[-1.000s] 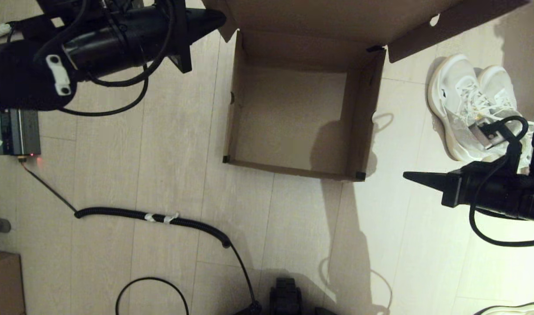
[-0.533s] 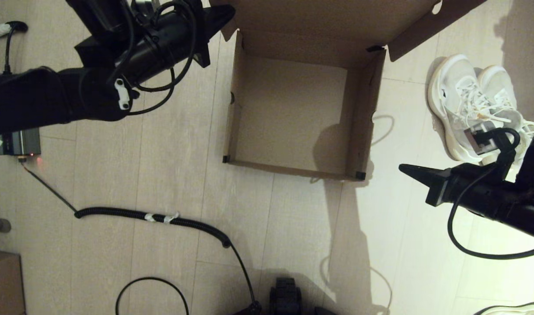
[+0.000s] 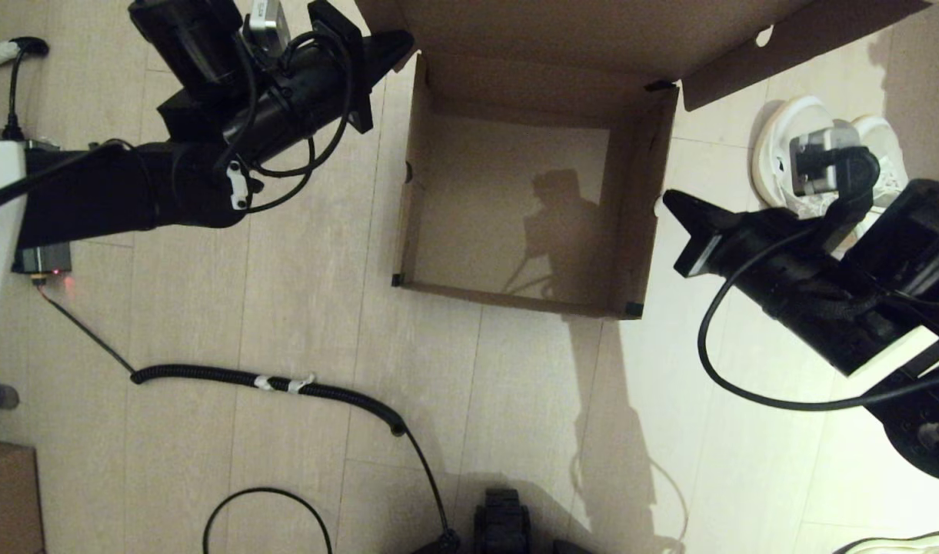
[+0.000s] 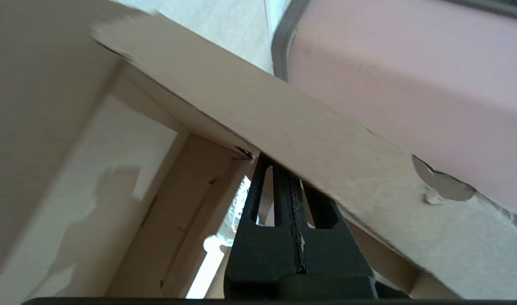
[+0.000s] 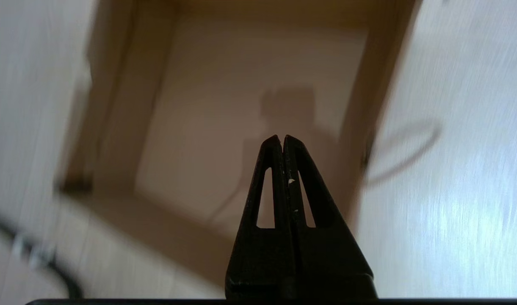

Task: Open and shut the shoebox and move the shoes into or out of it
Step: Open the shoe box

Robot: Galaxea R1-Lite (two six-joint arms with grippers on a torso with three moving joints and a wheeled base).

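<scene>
My right hand (image 3: 667, 198) has swung up toward the box's (image 3: 515, 208) right wall, fingers pressed together, my left hand (image 3: 407, 37) pressed together too, at the raised lid's (image 3: 577, 31) left corner, box empty on the floor, shoes (image 3: 777, 154) right of it.

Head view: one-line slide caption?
Open, empty brown cardboard shoebox on the floor; shut left gripper at its lid, shut right gripper beside it.

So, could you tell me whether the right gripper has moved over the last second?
Yes. The right gripper has swung up and towards the shoebox, its tip now beside the box's right wall.
</scene>
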